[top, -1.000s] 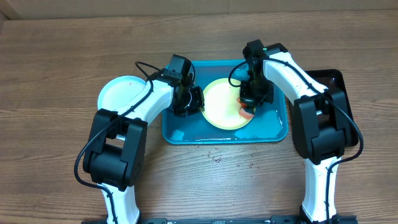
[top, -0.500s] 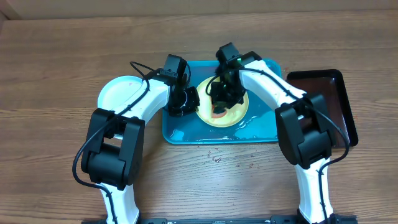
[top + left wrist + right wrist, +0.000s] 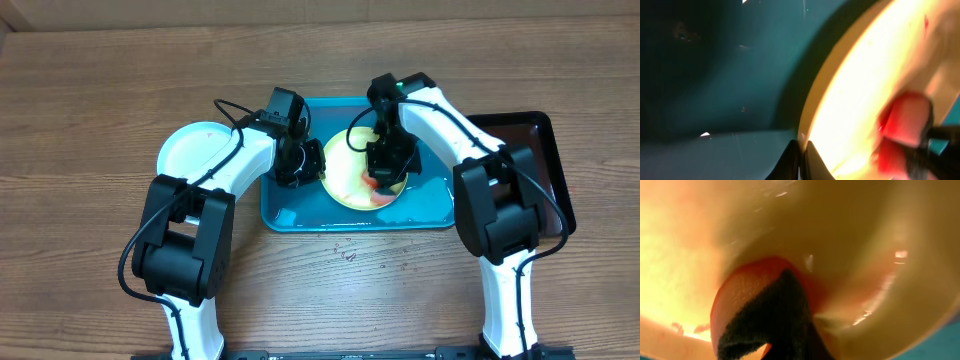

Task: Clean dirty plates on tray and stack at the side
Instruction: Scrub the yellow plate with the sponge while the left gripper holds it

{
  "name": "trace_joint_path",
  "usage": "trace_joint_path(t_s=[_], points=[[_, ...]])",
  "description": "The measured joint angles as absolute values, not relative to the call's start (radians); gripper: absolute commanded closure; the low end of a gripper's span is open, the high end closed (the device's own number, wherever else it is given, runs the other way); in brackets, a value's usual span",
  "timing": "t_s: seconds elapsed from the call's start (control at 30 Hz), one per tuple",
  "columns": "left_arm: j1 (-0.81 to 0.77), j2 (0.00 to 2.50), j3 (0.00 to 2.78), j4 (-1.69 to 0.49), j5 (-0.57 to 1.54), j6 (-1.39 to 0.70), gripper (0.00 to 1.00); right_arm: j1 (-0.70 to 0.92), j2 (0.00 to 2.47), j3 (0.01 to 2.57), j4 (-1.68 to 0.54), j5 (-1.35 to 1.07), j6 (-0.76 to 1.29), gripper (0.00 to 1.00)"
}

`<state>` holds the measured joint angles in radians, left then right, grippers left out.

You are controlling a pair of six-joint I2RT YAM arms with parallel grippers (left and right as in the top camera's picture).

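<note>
A pale yellow-green plate (image 3: 350, 172) lies on the turquoise tray (image 3: 300, 212). My left gripper (image 3: 312, 166) is shut on the plate's left rim; in the left wrist view its dark fingertips (image 3: 792, 159) pinch the plate (image 3: 855, 85) at its edge. My right gripper (image 3: 386, 168) is shut on a red-orange sponge (image 3: 380, 186) and presses it on the right part of the plate. The sponge (image 3: 745, 297), with a dark scouring side, shows in the lower middle of the right wrist view against the wet plate (image 3: 850, 235). A white plate (image 3: 192, 148) lies on the table, left of the tray.
A narrow black tray (image 3: 535, 150) sits on the table to the right of the turquoise tray, partly under my right arm. Water drops (image 3: 350, 250) dot the wood in front of the tray. The tray (image 3: 710, 75) is wet.
My right gripper swept the sponge left across the plate, then back to the right side. The left gripper kept its hold on the rim, and the plate shifted slightly.
</note>
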<state>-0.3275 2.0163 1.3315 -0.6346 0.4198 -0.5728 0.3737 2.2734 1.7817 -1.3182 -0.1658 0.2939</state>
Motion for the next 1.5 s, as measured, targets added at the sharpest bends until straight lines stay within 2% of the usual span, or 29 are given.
trace_joint_path(t_s=[0.37,0.63,1.03,1.27,1.5], points=[[-0.325,2.016,1.332,-0.647,0.419,-0.572,0.96,0.355,2.273,1.794,-1.034,-0.114,0.291,0.96],[-0.320,2.016,1.332,-0.675,0.442,-0.530,0.96,0.390,2.273,1.794,-0.955,-0.148,0.291,0.96],[-0.318,2.016,1.332,-0.739,0.483,-0.398,0.96,0.467,2.277,1.794,-1.008,-0.273,0.269,0.96],[-0.299,2.016,1.332,-0.729,0.503,-0.381,0.95,0.467,2.284,1.794,-1.141,-0.409,0.189,0.96],[-0.260,2.016,1.332,-0.710,0.517,-0.382,0.96,0.464,2.285,1.794,-1.265,-0.428,0.148,0.96]])
